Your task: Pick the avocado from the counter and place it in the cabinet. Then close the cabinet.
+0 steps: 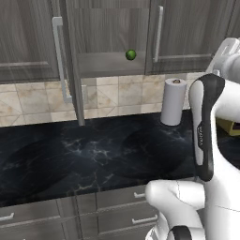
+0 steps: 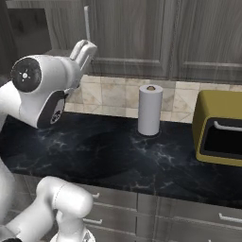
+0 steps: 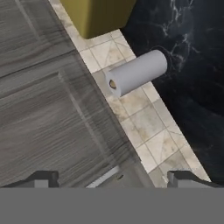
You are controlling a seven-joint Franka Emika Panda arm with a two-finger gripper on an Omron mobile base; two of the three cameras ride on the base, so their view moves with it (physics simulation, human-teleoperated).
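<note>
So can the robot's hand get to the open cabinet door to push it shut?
Probably yes. The gripper is open and empty, up by the cabinet, and nothing stands between it and the open door. The avocado already sits inside.

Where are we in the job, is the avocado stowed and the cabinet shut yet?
Done: the avocado sits on the cabinet's inner shelf, off the counter. In hand: nothing; the gripper is up by the cabinet front, jaws wide and empty. Left: the cabinet door stands open, edge-on to the left base camera, and needs swinging shut.
</note>
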